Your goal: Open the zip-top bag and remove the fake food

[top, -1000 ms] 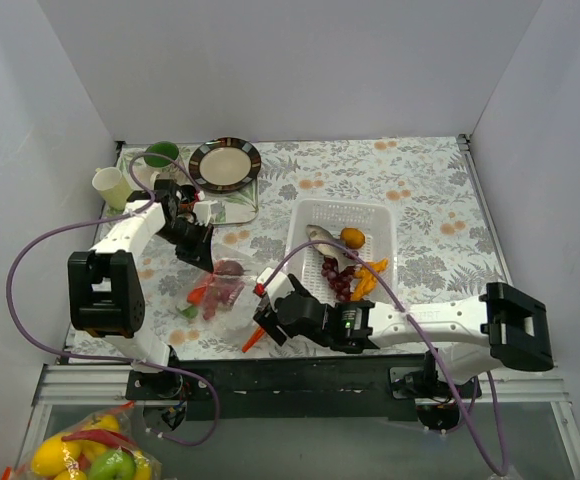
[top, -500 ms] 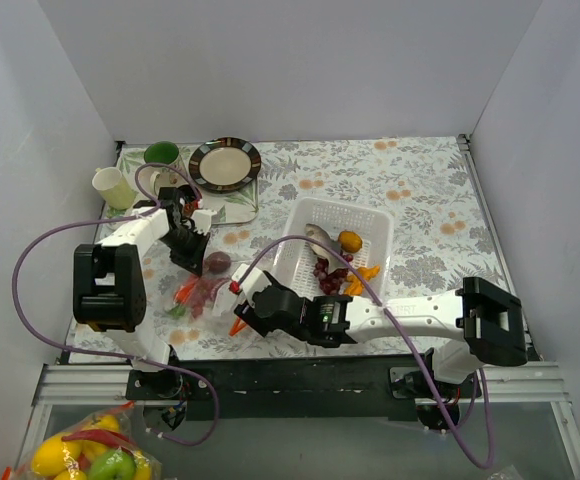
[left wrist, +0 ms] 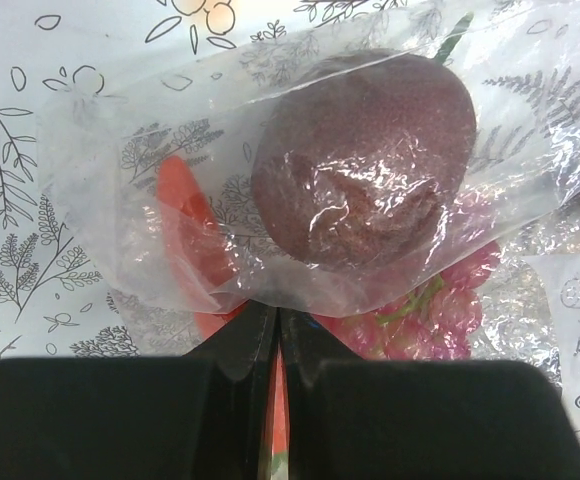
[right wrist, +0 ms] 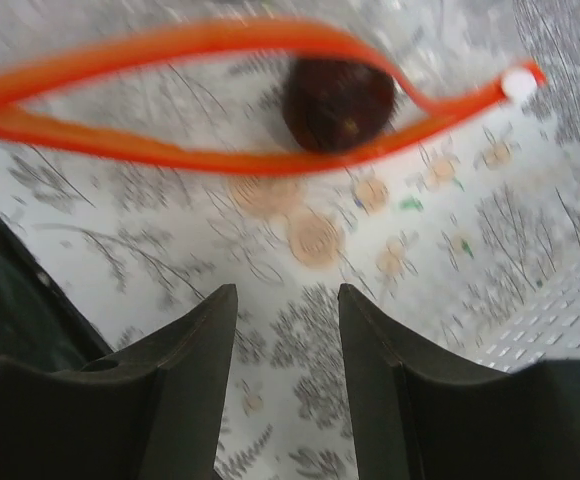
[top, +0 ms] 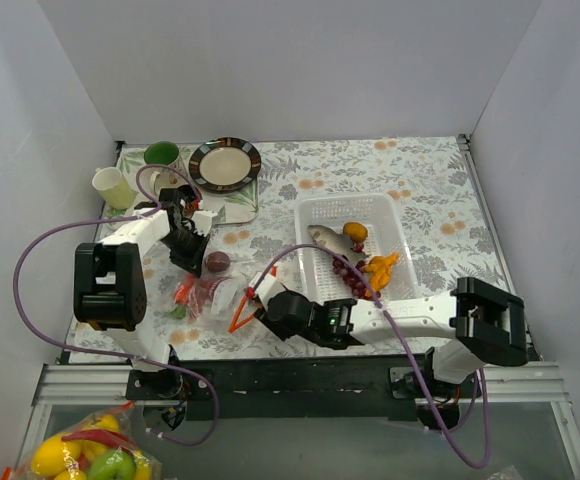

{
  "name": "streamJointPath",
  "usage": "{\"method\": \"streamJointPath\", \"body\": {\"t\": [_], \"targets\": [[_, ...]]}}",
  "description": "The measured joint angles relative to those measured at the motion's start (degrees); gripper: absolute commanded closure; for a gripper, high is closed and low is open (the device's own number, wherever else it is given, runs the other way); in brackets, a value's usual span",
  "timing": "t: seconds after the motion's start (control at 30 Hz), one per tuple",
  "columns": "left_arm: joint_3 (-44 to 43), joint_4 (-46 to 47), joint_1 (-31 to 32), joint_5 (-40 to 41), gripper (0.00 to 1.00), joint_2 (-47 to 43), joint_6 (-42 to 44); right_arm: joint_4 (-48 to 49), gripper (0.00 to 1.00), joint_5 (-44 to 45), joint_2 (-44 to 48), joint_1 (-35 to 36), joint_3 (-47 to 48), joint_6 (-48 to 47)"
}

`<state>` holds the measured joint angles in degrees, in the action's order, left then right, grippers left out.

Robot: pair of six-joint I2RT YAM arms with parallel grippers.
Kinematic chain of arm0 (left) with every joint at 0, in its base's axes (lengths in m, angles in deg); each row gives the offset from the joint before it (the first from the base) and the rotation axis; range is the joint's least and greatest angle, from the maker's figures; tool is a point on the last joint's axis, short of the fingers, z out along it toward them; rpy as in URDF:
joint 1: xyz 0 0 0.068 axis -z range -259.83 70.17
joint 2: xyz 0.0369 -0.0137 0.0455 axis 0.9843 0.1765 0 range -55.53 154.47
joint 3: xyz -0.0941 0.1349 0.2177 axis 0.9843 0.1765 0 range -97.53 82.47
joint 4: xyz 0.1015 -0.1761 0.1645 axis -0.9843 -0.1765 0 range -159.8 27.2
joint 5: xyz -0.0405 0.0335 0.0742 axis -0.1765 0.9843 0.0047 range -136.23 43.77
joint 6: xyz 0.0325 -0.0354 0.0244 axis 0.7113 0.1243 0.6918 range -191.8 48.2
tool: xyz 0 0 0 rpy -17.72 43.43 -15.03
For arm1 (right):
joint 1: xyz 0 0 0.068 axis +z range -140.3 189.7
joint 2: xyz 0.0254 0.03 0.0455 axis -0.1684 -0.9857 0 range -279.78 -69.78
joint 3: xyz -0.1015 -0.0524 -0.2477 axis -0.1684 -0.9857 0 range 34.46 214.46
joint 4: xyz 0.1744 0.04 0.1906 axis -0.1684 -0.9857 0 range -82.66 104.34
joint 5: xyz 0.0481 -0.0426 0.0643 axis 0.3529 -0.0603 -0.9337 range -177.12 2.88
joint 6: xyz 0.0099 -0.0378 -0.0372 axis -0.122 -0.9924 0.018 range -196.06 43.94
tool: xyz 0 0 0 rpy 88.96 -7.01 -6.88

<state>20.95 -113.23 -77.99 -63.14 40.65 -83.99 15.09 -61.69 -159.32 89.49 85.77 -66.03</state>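
Risks tearing or slipping off the small crinkly clear plastic zip-top bag [left wrist: 120,190] under a hard pull. Pinches only thin film with the left end effector [left wrist: 275,328], fingers pressed together on a fold. Holds nothing at the right end effector [right wrist: 288,295]: half open, facing the gaping red-orange zip strip [right wrist: 170,45]. Could snag that strip and drag everything. Inside the bag, shows a round dark maroon toy fruit [left wrist: 365,160] beside a red toy piece [left wrist: 175,200]. Lies on the floral-print table [top: 440,190], left of the white perforated plastic basket [top: 315,215] holding a grey toy fish [top: 322,236].
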Motion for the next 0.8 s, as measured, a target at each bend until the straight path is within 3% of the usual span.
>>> {"method": "streamJointPath", "body": {"t": [0.27, 0.57, 0.63, 0.7, 0.8], "targets": [[0.0, 0.1, 0.0, -0.3, 1.00, 0.2, 0.0, -3.9, 0.45, 0.9, 10.4, -3.0, -7.8, 1.8], [0.0, 0.1, 0.0, -0.4, 1.00, 0.2, 0.0, 2.5, 0.45, -7.8, 1.2, -3.0, -1.1, 1.5], [0.0, 0.1, 0.0, -0.5, 1.00, 0.2, 0.0, 3.4, 0.37, -9.4, -1.1, -3.0, 0.0, 1.6], [0.0, 0.1, 0.0, -0.5, 0.98, 0.2, 0.0, 4.5, 0.19, -11.0, -3.2, -3.5, 0.9, 1.8], [0.0, 0.1, 0.0, -0.7, 0.97, 0.2, 0.0, 5.6, 0.12, -12.7, -4.6, -4.7, 1.0, 2.1]]}}
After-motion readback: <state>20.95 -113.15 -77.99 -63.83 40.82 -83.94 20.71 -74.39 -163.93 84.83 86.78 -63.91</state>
